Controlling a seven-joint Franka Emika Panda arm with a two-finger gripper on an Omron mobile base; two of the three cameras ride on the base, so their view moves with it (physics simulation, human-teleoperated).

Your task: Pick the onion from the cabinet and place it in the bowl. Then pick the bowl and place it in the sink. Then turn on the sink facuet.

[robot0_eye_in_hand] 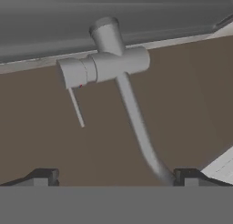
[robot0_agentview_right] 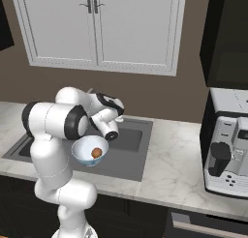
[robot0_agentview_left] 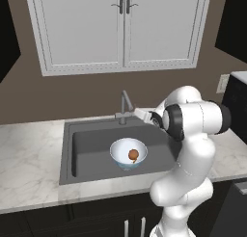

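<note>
1. Sitting in the grey sink [robot0_agentview_left: 89, 135], the bowl [robot0_agentview_left: 128, 153] held the onion [robot0_agentview_left: 132, 155] inside it.
2. The sink facuet [robot0_agentview_left: 125, 106] stood at the sink's back edge, near the arm's wrist.
3. In the hand view, the pincer [robot0_eye_in_hand: 116, 176] was spread wide, gripping nothing, with the faucet's spout running down toward the right fingertip [robot0_eye_in_hand: 190, 176].
4. Cabinet doors [robot0_agentview_left: 120, 26] above were closed.

1. The wall [robot0_agentview_left: 72, 94] behind the counter is plain brown.
2. A white cabinet [robot0_agentview_left: 118, 29] with two closed doors hangs on it, and the dark handles meet in the middle.
3. The counter [robot0_agentview_left: 29, 159] is pale marble over dark lower cupboards [robot0_agentview_right: 145, 213].
4. A coffee machine [robot0_agentview_right: 227, 150] stands at the right, under a dark cabinet [robot0_agentview_right: 225, 38].
</note>
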